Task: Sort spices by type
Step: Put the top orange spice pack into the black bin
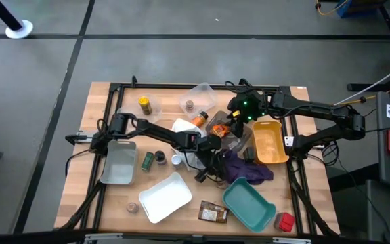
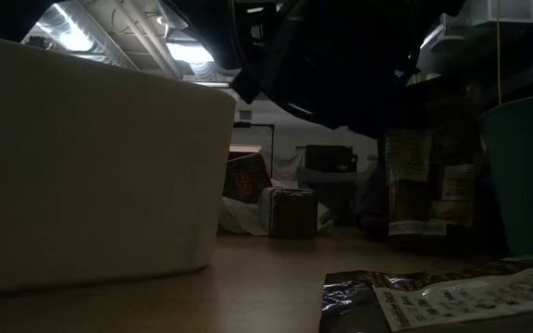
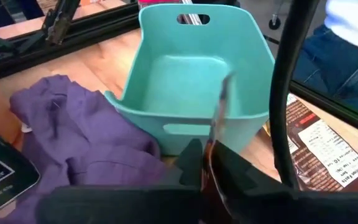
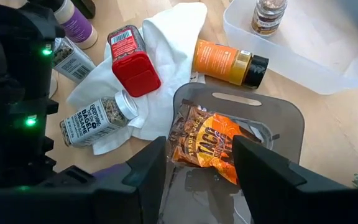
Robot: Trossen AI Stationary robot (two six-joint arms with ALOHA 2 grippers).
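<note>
My left gripper (image 3: 207, 158) is at the table's middle (image 1: 214, 163), beside the purple cloth (image 3: 86, 137) and short of the teal tray (image 3: 197, 74), shut on a thin flat packet (image 3: 218, 115) seen edge-on. My right gripper (image 4: 197, 171) hangs open above a dark see-through tray (image 4: 278, 118) that holds an orange packet (image 4: 207, 143). On the white cloth (image 4: 173, 37) lie a red-capped jar (image 4: 132, 59) and a white-capped jar (image 4: 95, 121); an orange jar (image 4: 229, 62) lies beside it. Another brown packet (image 1: 213, 213) lies flat near the front edge. My left gripper pinches the thin packet between its two fingers, by the packet's upper part. The fingers slant down toward the teal tray. The packet reaches down below the fingers; the fingers hide whether it rests on anything.
A grey tray (image 1: 118, 163), a white tray (image 1: 166, 196), a yellow tray (image 1: 269, 142) and a clear tray (image 1: 202, 98) with a jar stand around the middle. Small jars (image 1: 147, 160) and a yellow jar (image 1: 144, 105) lie at the left. A red box (image 1: 285, 221) sits front right.
</note>
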